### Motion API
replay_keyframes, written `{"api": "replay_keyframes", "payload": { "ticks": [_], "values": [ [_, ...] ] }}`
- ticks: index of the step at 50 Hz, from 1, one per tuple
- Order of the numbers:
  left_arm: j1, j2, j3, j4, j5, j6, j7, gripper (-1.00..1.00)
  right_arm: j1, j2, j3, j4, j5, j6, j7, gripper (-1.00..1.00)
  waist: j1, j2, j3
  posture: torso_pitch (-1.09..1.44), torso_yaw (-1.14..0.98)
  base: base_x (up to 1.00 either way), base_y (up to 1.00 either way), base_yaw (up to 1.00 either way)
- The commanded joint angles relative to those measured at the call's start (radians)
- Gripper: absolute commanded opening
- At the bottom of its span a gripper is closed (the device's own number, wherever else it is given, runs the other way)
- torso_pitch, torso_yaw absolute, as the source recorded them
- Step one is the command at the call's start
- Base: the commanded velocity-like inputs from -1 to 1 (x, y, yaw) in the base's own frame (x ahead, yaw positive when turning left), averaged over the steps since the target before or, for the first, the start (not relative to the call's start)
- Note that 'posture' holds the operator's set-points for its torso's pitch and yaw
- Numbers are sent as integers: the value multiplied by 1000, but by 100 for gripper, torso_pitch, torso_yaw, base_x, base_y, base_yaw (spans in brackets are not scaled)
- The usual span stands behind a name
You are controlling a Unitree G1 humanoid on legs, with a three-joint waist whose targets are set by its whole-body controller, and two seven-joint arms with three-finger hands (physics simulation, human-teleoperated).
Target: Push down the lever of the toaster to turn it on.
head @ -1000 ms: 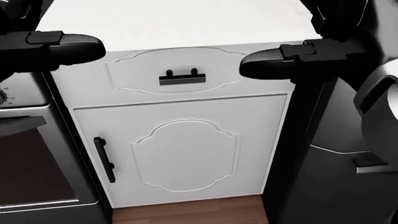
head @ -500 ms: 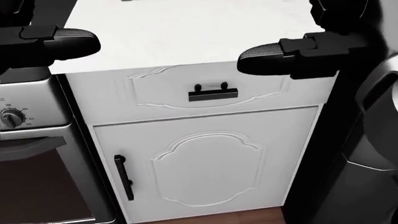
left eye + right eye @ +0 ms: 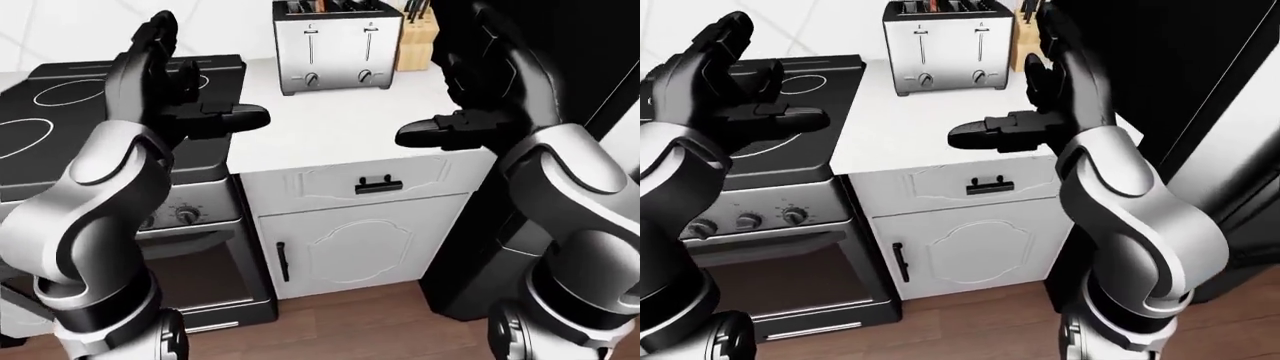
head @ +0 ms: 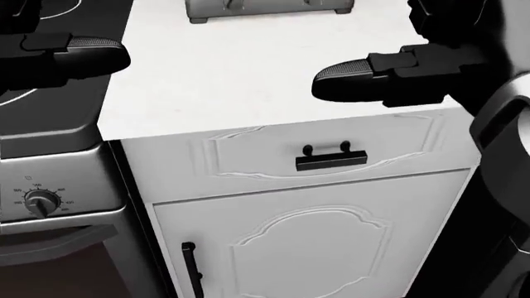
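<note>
A silver toaster (image 3: 336, 46) with two vertical lever slots and two knobs stands at the far end of the white counter (image 3: 330, 127); both levers sit near the top of their slots. Only its base (image 4: 265, 9) shows at the top of the head view. My left hand (image 3: 165, 82) is raised over the counter's left edge by the stove, fingers spread, holding nothing. My right hand (image 3: 1050, 82) is raised over the counter's right side, fingers spread, thumb pointing left, empty. Both hands are well short of the toaster.
A black stove top (image 3: 80, 112) with oven knobs (image 4: 37, 202) lies left of the counter. Below the counter are a white drawer (image 4: 331, 156) and cabinet door (image 4: 315, 254). A wooden knife block (image 3: 415, 37) stands right of the toaster. A black fridge (image 3: 1180, 90) rises at the right.
The whole head view has shifted: cabinet and drawer slid down and right, the counter top and the toaster's base came into view. Both hands hold the same raised pose.
</note>
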Motion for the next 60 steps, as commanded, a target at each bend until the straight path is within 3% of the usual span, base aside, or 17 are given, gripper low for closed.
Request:
{"api": "replay_keyframes", "payload": {
  "ticks": [1, 4, 5, 10, 14, 17, 18, 19, 23, 31, 32, 38, 45, 49, 50, 55, 60],
  "values": [
    [-29, 7, 5, -19, -3, -22, 0, 100, -26, -10, -14, -12, -2, -20, -4, 100, -2, 4, -18, 0, 0, 23, 8, 0],
    [-29, 7, 3, -19, -4, -24, 0, 100, -22, -12, -13, -10, -3, -26, -2, 100, 6, -49, -28, 0, 0, 22, 8, 0],
    [-28, 7, 3, -19, -4, -24, 0, 100, -22, -12, -13, -9, -3, -27, -1, 100, 0, -16, -19, 0, 0, 23, 7, 0],
    [-29, 8, 3, -14, -3, -27, -1, 100, -24, -11, -10, -7, -4, -25, -4, 100, -6, -21, -21, 0, 0, 23, 8, 0],
    [-30, 9, 5, -15, -6, -25, 1, 100, -22, -11, -9, -5, -6, -28, -2, 100, -16, 21, -4, 0, 0, 23, 8, 0],
    [-31, 9, 5, -18, -9, -22, 3, 100, -27, -9, -12, -10, -2, -20, -6, 100, -20, 113, -34, 0, 0, 23, 8, 0],
    [-29, 9, 4, -16, -8, -26, 2, 100, -23, -11, -11, -8, -4, -25, -3, 100, -12, 70, -17, 0, 0, 22, 8, 0],
    [-30, 9, 4, -16, -8, -25, 3, 100, -22, -11, -11, -7, -5, -28, -2, 100, -20, 94, -14, 0, 0, 23, 8, 0],
    [-27, 10, 3, -12, -6, -31, 1, 100, -21, -12, -9, -4, -7, -30, 0, 100, -5, 64, -20, 0, 0, 23, 8, 0],
    [-27, 10, 3, -17, -9, -27, 4, 100, -21, 0, -9, -5, -2, -29, 0, 100, 11, -46, -15, 0, 0, 10, 2, 0],
    [-28, 9, 2, -18, -10, -26, 5, 100, -21, 1, -12, -8, 0, -33, -2, 100, 11, 4, -3, 0, 0, 0, 0, 0],
    [-32, 9, 3, -20, -11, -20, 7, 100, -23, -9, -9, -5, -3, -21, -10, 100, 23, 14, -38, 0, 0, 0, 0, 14],
    [-30, 9, 3, -23, -12, -21, 7, 100, -28, -12, -13, -9, -3, -13, -14, 100, 5, 12, -21, 0, 0, 0, 0, 100],
    [-30, 9, 4, -25, -14, -19, 9, 100, -26, -15, -13, -8, -8, -22, -14, 100, 19, 96, -32, 0, 0, 0, 0, 100],
    [-30, 10, 3, -24, -13, -22, 8, 100, -27, -16, -13, -8, -10, -22, -16, 100, -7, 72, 4, 0, 0, 0, 0, 4],
    [-28, 10, 2, -20, -11, -25, 6, 100, -30, -22, -15, 2, -28, -36, -21, 100, -2, 39, 22, 0, 0, 0, 0, 0],
    [-27, 9, 0, -18, -8, -27, 4, 100, -27, -24, -17, 4, -33, -37, -22, 100, 8, -26, 7, 0, 0, 0, 0, 0]
  ]
}}
